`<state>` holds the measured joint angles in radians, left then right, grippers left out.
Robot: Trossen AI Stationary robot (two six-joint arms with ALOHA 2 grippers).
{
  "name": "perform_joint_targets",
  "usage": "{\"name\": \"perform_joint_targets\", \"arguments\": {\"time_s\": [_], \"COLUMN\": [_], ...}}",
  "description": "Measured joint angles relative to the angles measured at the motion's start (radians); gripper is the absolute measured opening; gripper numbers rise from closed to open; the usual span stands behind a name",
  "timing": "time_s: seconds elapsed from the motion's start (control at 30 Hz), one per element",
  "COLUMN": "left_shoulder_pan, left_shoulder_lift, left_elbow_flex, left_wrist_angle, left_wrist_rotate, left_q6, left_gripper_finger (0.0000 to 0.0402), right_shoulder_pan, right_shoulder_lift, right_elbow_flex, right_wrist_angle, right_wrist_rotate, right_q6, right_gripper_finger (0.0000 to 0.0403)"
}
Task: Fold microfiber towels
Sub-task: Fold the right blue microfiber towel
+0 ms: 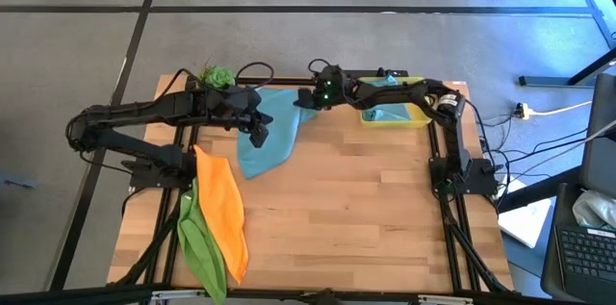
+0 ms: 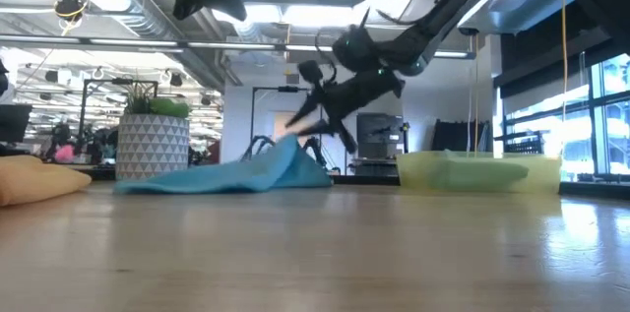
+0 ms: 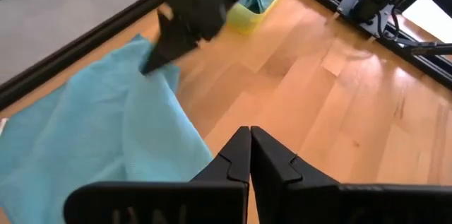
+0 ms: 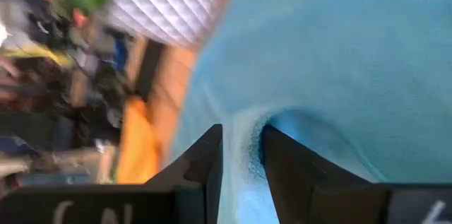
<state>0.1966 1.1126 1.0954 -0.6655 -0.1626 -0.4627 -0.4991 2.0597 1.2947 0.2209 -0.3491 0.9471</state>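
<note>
Two black jointed arms carry looping black cables. A green light glows on the right arm's wrist. The left claw (image 3: 249,155) has two flat, tapered black fingers; the right claw (image 4: 241,160) matches, with pale lettering below.

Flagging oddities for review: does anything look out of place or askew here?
Yes: the orange towel and green towel lie crumpled on the table's left part. Otherwise normal: the right gripper is part open at the blue towel.
</note>
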Motion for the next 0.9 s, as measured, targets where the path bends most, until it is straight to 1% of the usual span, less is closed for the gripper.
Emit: {"name": "perform_joint_targets", "arguments": {"time_s": [0.1,0.17,0.23,0.33,0.47,0.57,0.63,0.7,0.77,0.83,0.9], "left_shoulder_pan": [0.01,0.018,0.024,0.036,0.039,0.038,0.039,0.039,0.039,0.039,0.038], "left_shoulder_lift": [-0.006,-0.017,-0.022,-0.03,-0.021,0.003,0.023,0.038,0.062,0.084,0.102], "left_elbow_flex": [0.0,0.001,0.003,0.003,-0.003,-0.041,-0.072,-0.116,-0.166,-0.207,-0.219], "left_wrist_angle": [-0.005,-0.016,-0.027,-0.057,-0.087,-0.072,-0.043,0.011,0.089,0.158,0.193], "left_wrist_rotate": [0.0,-0.001,-0.001,-0.001,-0.001,0.04,0.069,0.085,0.122,0.154,0.161], "left_q6": [0.02,0.039,0.057,0.092,0.184,0.255,0.287,0.315,0.344,0.349,0.329], "left_gripper_finger": [0.0,0.0,0.0,0.0,0.0,0.0,0.0,0.0,0.0,0.0,0.0], "right_shoulder_pan": [-0.003,-0.001,0.001,0.004,0.002,-0.004,-0.011,-0.017,-0.022,-0.022,-0.022], "right_shoulder_lift": [0.04,0.042,0.04,0.04,0.037,0.037,0.037,0.037,0.037,0.037,0.037], "right_elbow_flex": [-0.004,-0.004,-0.002,-0.002,0.017,0.034,0.055,0.079,0.101,0.125,0.156], "right_wrist_angle": [-0.018,-0.038,-0.036,0.004,0.05,0.06,0.062,0.068,0.068,0.063,0.064], "right_wrist_rotate": [-0.155,-0.201,-0.209,-0.183,-0.158,-0.138,-0.145,-0.171,-0.212,-0.257,-0.311], "right_q6": [-0.01,-0.025,-0.036,-0.008,-0.001,0.03,0.03,0.017,0.019,0.018,0.018], "right_gripper_finger": [0.01,0.01,0.01,0.01,0.01,0.01,0.01,0.01,0.01,0.01,0.01]}}
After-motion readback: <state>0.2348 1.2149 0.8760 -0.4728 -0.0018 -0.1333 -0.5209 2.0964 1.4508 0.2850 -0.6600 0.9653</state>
